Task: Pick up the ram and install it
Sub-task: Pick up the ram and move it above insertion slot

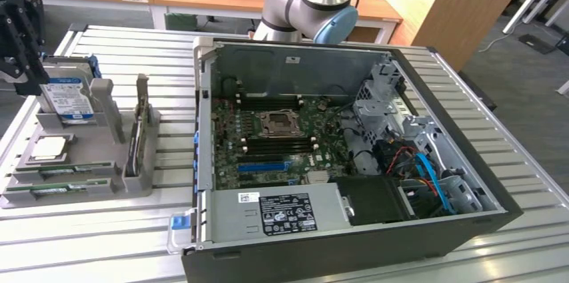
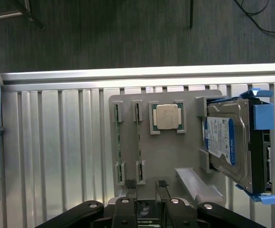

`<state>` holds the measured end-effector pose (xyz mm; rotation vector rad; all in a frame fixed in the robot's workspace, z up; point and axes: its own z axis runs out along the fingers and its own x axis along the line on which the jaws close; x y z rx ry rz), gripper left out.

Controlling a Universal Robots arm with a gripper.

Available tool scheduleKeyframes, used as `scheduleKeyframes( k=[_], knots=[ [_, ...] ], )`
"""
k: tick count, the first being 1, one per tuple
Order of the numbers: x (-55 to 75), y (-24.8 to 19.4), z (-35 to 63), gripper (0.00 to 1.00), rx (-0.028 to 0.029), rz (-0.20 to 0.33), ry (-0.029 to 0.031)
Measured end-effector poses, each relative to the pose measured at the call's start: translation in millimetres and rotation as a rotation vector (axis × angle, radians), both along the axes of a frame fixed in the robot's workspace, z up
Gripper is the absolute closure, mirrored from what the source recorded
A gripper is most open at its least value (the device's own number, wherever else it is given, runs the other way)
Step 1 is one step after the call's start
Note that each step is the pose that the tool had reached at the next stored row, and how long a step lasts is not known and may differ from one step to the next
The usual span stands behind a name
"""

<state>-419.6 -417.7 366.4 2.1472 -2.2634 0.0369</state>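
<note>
Hovering above matte grey holder at exterior view's left, end effector spread, empty. In holder slots, on edge: spare stick, then ram, ram nearer end effector. Judged light, stiff, thin, brittle; chips fragile. Best hold: flat long faces, mid-length, no twisting. Next, square silver CPU, glossy hard drive. Rightmost, open dark metal computer case on ribbed aluminium tabletop.

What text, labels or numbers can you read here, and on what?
No text is legible in either view.
hard drive label, blue and white: print too small to read.
power supply label, black: too small to read.
white sticker beside it: blurred.
CPU lid: markings unreadable.
</note>
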Motion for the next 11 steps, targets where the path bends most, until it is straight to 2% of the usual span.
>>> scheduleKeyframes(
  k=[11],
  knots=[
    [0.0, 0.0, -17.6, 0.7, -0.0001, -0.001, 0.0001]
  ],
)
